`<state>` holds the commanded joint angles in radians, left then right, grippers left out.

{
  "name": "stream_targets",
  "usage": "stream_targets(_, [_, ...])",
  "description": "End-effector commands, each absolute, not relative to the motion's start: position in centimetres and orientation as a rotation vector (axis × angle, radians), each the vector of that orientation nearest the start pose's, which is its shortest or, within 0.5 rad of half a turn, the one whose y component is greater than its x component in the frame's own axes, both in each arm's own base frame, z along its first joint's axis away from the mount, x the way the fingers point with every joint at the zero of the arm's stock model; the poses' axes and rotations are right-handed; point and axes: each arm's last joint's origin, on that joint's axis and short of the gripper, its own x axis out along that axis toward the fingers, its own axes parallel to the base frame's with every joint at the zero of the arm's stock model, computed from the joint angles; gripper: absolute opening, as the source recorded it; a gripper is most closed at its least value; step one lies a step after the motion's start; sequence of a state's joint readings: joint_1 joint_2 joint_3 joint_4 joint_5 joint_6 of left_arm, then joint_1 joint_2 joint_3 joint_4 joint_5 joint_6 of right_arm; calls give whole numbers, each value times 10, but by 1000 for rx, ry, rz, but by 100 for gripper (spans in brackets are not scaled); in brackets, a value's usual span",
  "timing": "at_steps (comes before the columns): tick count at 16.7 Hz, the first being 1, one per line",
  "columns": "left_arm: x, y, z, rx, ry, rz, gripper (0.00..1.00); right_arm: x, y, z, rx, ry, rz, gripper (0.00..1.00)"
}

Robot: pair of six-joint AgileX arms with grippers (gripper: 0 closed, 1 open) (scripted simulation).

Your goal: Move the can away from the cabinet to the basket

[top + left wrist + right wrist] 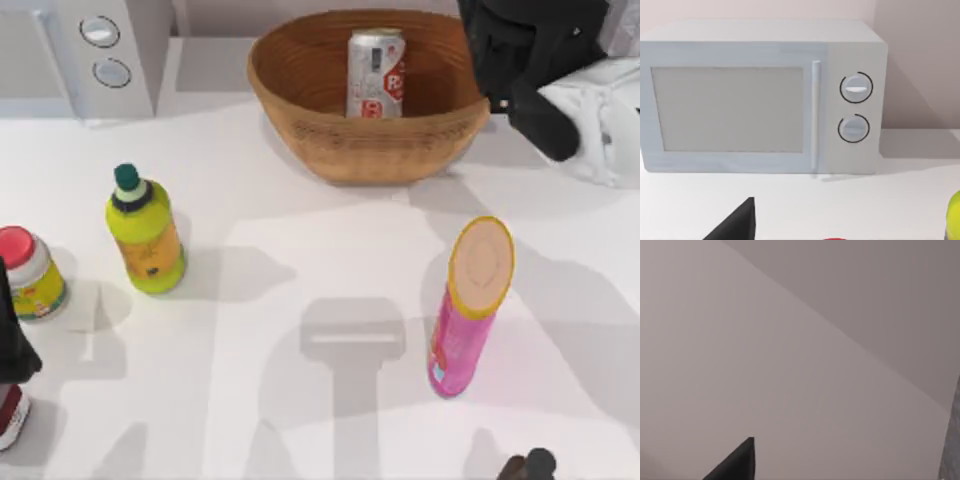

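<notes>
a rendered kitchen-like counter is suggested: a white microwave [762, 97] with two round dials is set against a plain wall, and beside it on the white table [300, 420] a wicker basket [370, 140], a green bottle [146, 233] and a red-lidded jar [30, 272] are laid out.

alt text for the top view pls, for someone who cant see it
A silver can stands inside a wicker basket at the table's far edge, with the right arm's claw just beside the basket. Nearer are a green bottle, a red-lidded jar and a pink tube.
</notes>
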<state>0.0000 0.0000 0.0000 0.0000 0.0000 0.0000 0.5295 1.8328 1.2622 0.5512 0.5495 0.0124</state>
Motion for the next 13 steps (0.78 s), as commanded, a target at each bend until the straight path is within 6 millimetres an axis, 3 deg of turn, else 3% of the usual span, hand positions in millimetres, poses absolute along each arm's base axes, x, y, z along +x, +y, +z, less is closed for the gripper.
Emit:
stream_targets(3, [106, -1, 160, 0, 0, 0, 100, 330, 149, 306, -4, -9, -3, 100])
stream_targets(5, [106, -1, 160, 0, 0, 0, 100, 287, 109, 322, 3, -31, -5, 100])
stream_targets(7, [106, -1, 160, 0, 0, 0, 100, 238, 72, 325, 10, -58, -6, 100])
stream_targets(10, [106, -1, 160, 0, 0, 0, 100, 170, 33, 303, 15, -96, -7, 100])
stream_targets(13, [106, -1, 160, 0, 0, 0, 100, 127, 13, 257, 9, -99, -5, 100])
